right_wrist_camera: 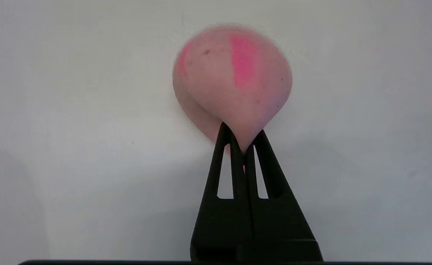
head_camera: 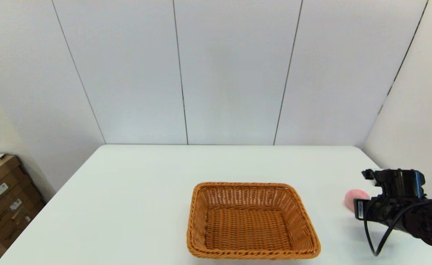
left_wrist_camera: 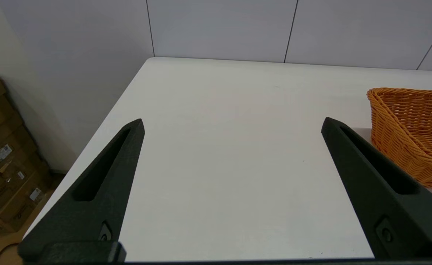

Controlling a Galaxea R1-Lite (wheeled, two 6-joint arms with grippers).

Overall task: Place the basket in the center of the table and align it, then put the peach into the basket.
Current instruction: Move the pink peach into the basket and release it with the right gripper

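The right gripper [head_camera: 363, 206] partly hides the peach [head_camera: 353, 197]; the basket [left_wrist_camera: 412, 132] is cut off.

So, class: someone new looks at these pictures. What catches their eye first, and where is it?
The orange wicker basket sits empty near the front middle of the white table. To its right lies the pink peach, with the right gripper against its pointed end, fingers closed together. The left gripper hangs open, left of the basket.

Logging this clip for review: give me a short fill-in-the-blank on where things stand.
1. The basket holds ____.
2. The peach lies on the table to the basket's ____.
3. The right gripper has its fingers ____ at the peach's tip.
4. The left gripper is ____ over bare table.

Missing: nothing; right; shut; open
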